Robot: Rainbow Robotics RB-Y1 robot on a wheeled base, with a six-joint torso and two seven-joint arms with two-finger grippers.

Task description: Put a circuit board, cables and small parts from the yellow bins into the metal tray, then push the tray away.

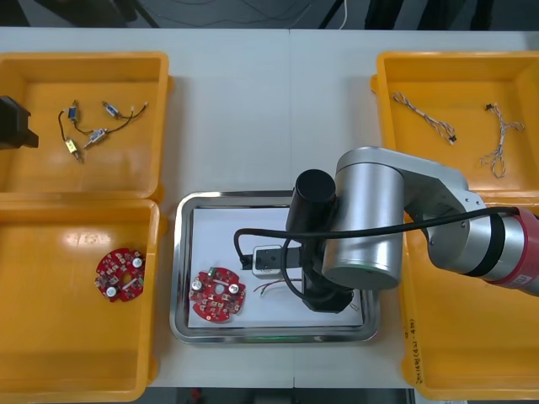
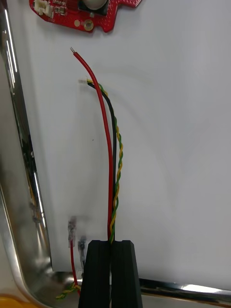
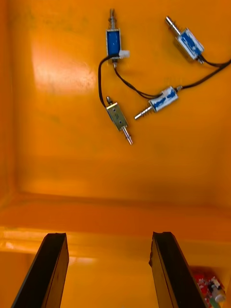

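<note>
Your right gripper (image 2: 111, 248) pinches the red and yellow cable (image 2: 115, 163) by its middle, the likely limp, light length lying in the metal tray (image 2: 17, 202); left gripper (image 3: 109, 237) hangs spread over small metal parts (image 3: 118, 115).

The counter (image 1: 253, 109) is pale, almost white, and evenly lit. A thin seam (image 1: 290, 126) runs across it from the near edge to the far edge, at the middle. Beyond its far edge lies a dark floor (image 1: 210, 12), in shadow.
</note>
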